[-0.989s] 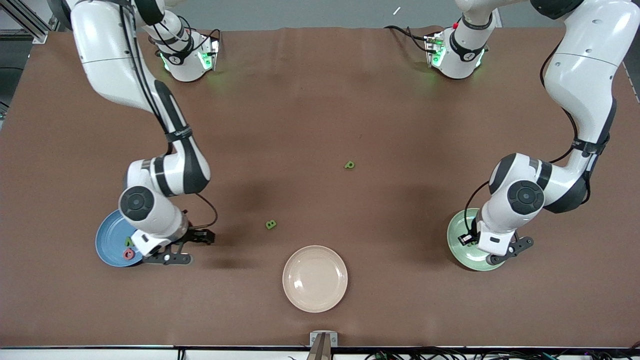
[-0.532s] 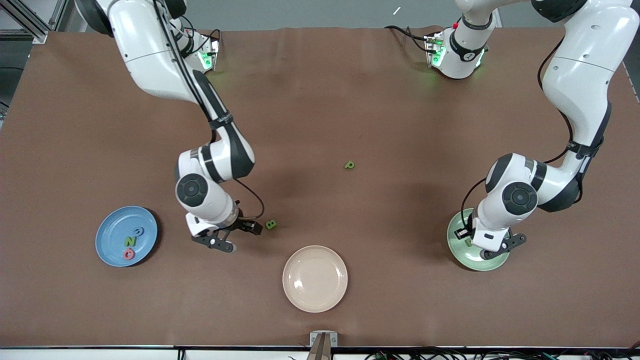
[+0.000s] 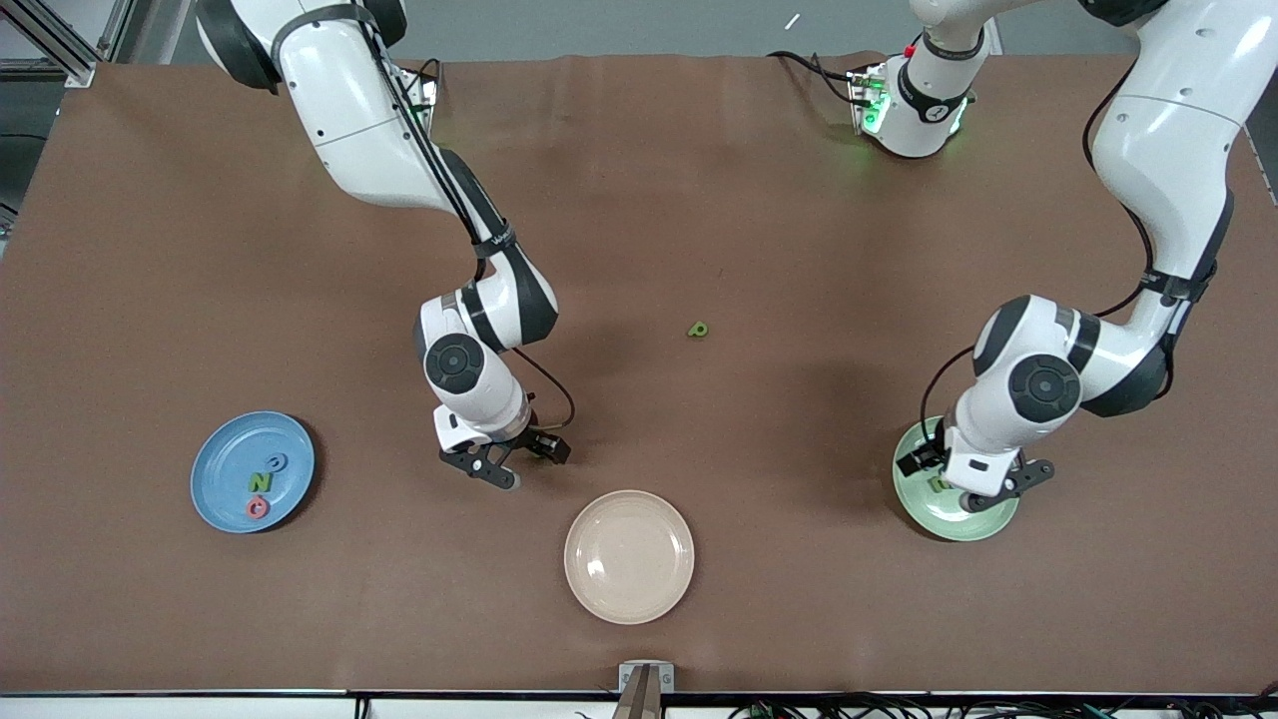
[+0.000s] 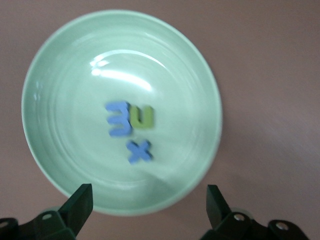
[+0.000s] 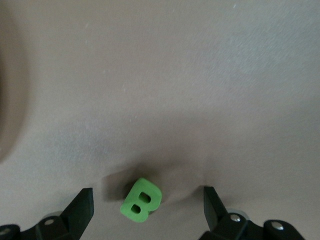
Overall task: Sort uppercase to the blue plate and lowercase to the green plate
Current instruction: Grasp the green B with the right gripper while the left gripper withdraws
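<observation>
Jaws spread wide on the right gripper (image 5: pixel 145 212), low over the counter (image 3: pixel 639 200), touching nothing; the green B (image 5: pixel 141 200) lies between them. The left gripper (image 4: pixel 147 207) hangs over the green plate (image 4: pixel 50 65), jaws wide and empty. That plate holds 3 letters: blue m (image 4: pixel 118 119), green n (image 4: pixel 143 117), blue x (image 4: pixel 138 151). The blue plate (image 3: pixel 225 449) holds 3 capitals. The green p (image 3: pixel 698 329) lies mid-counter.

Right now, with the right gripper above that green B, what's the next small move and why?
Probably lower the right gripper straight down and close on the green B: it lies on the table between the open fingers, not yet gripped and not yet on the blue plate.
</observation>
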You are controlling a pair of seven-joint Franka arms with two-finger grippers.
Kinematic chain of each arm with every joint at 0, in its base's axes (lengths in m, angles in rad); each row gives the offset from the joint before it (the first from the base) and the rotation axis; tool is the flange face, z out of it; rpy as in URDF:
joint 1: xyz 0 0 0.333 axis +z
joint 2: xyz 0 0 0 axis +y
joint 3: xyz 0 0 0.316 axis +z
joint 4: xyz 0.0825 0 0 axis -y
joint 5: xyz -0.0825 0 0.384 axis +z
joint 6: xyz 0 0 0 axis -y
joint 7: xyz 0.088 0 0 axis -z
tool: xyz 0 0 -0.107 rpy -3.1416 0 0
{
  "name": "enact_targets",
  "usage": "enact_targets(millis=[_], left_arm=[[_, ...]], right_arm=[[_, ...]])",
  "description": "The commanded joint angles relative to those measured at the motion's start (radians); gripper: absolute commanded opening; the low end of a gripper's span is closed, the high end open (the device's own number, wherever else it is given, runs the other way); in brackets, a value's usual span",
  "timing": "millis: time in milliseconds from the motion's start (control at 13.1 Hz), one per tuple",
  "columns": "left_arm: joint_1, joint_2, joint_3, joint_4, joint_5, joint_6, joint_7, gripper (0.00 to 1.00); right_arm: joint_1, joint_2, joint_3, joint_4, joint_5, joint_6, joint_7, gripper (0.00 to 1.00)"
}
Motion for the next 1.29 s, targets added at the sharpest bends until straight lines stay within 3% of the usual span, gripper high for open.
enact_targets(millis=[0,152,456,685,913,1217], left_arm=[[0.000,-0.109,-0.073,-0.121,0.014,-0.031,-0.067,0.97],[-0.001,-0.131,-0.125,-0.158,0.017,-0.028,-0.150,0.87],[-0.113,-0.108,-0.182,-0.195,0.023,-0.022,-0.462,0.79],[-0.194,-0.076,-0.182,-0.200,0.025,-0.014,-0.528,0.77],[-0.246,-0.039,-0.182,-0.221,0.025,0.091,-0.532,0.81],[-0.337,0.010,-0.174,-0.228,0.078,0.154,-0.661,0.81]], right_arm=[[0.024,0.006,-0.008,-0.002,0.003,0.013,0.009,0.73],[0.024,0.006,-0.010,0.006,-0.002,0.007,0.002,0.43],[0.024,0.006,-0.010,0.008,-0.075,0.012,0.002,0.04],[0.003,0.000,-0.010,0.037,-0.084,-0.014,-0.005,0.00],[-0.053,-0.006,-0.010,0.096,-0.083,-0.134,-0.082,0.00],[-0.188,-0.044,-0.013,0.130,-0.080,-0.264,-0.399,0.00]])
